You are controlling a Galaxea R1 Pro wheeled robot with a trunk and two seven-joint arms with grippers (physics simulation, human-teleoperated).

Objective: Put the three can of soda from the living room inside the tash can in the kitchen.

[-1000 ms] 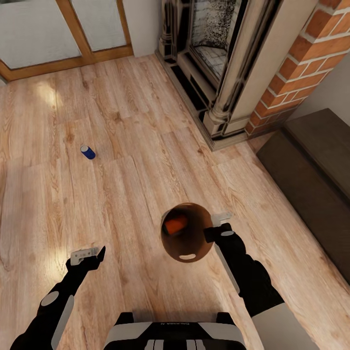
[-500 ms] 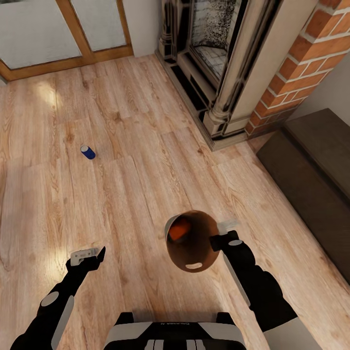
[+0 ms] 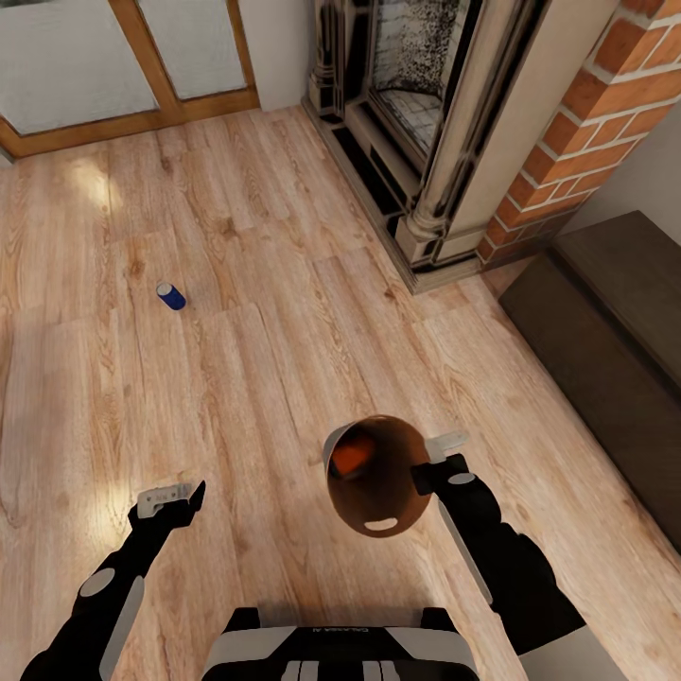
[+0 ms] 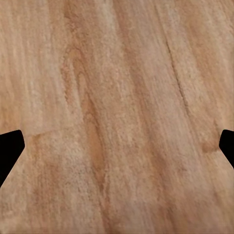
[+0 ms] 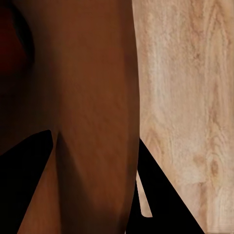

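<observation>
Partly hidden orange can (image 3: 348,461) inside bin (image 3: 392,492)

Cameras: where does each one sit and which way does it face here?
Head view: on the robot's head, looking down at the wood floor, blue can, fireplace; both arms, left gripper, right gripper show.
Left wrist view: by the left gripper, facing floor; dark fingertips at the edges.
Right wrist view: by the right gripper, facing the bin wall it holds.
Shared: head and right wrist views both show the bin.
</observation>
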